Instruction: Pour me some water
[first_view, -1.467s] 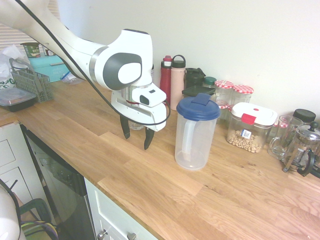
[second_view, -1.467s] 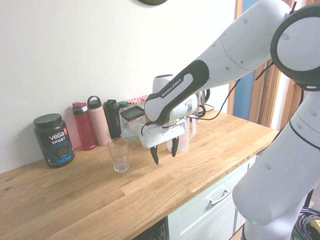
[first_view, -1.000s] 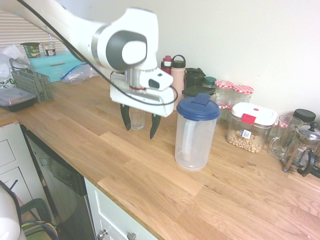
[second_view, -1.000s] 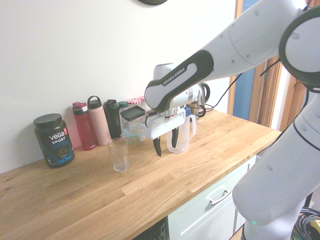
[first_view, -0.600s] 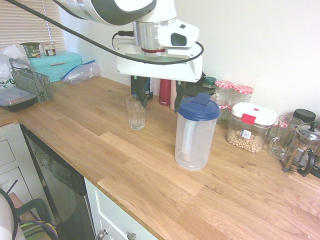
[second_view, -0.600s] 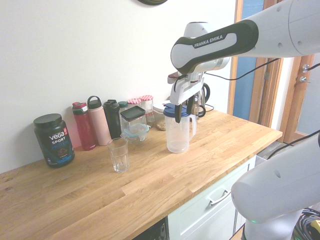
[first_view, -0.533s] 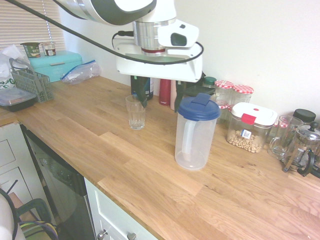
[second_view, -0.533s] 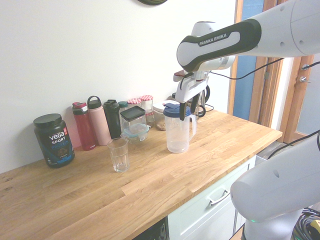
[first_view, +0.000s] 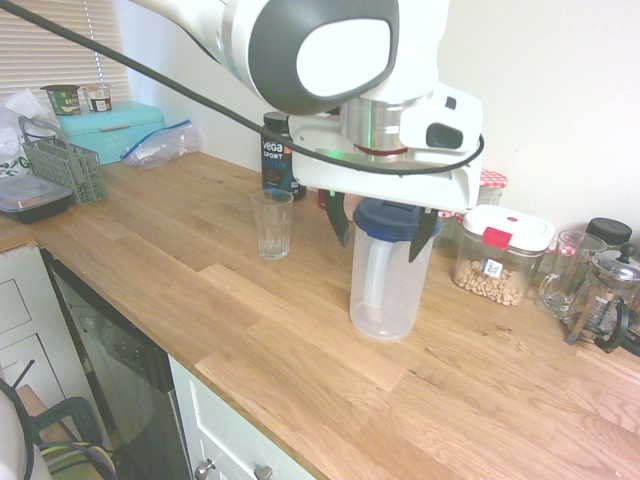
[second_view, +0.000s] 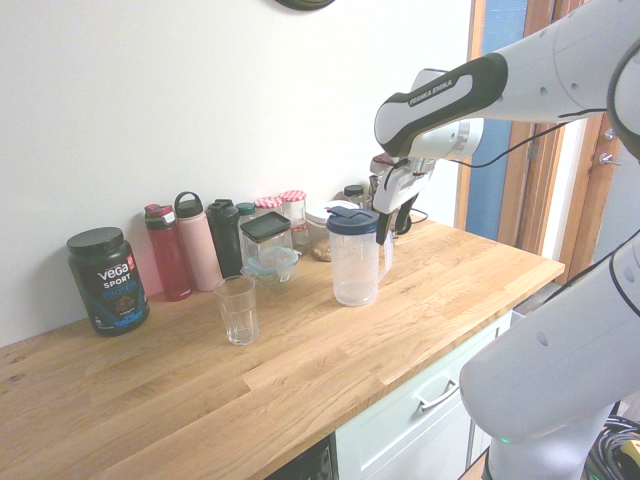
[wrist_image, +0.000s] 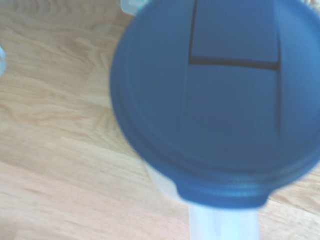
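Hovering with fingers spread wide, the pincer (first_view: 381, 220) is beside the blue lid of the clear jug (first_view: 385, 282), which stands upright on the desk (first_view: 200, 300) near the empty glass (first_view: 271, 224).

The end effector (first_view: 379, 218) points steeply downward, fingers spread wide.

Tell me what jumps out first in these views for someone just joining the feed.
The white arm's open gripper hangs at the handle side of the clear pitcher with the blue lid, mid-counter, both fingers beside the lid. To one side, nearer the wall bottles, stands the empty drinking glass, apart from the pitcher. Along the wall runs a row of bottles and jars, including a black Vega tub.
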